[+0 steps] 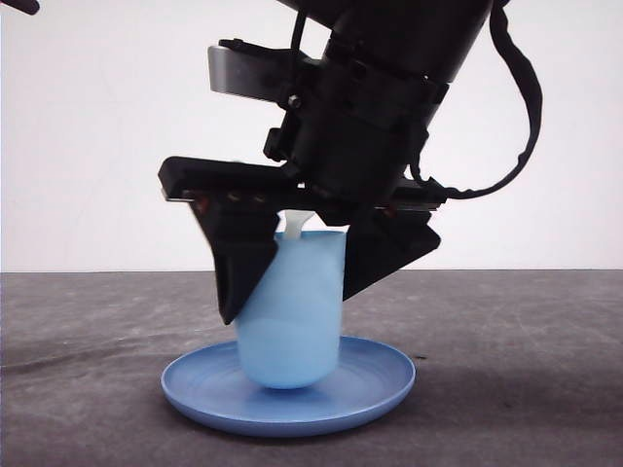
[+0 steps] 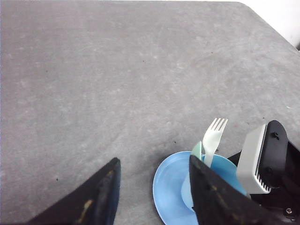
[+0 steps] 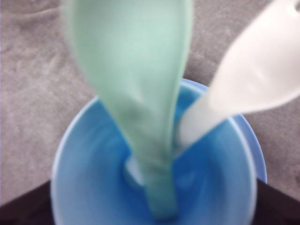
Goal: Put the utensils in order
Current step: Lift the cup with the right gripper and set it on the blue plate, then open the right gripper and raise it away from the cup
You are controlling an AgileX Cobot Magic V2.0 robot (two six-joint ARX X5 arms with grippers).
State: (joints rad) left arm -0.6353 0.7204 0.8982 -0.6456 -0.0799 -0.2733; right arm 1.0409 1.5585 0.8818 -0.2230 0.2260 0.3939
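A pale mint-green spoon and a white fork stand handle-down in a light blue cup. The cup is held tilted just over a round blue plate. My right gripper comes down from above with one finger on each side of the cup, pressed against its walls. In the left wrist view the fork and spoon stick up out of the cup over the plate. My left gripper hangs open over bare table beside the plate, holding nothing.
The grey table stretches wide on both sides of the plate. Its far corner shows in the left wrist view. The right arm's black body and cable hang over the cup.
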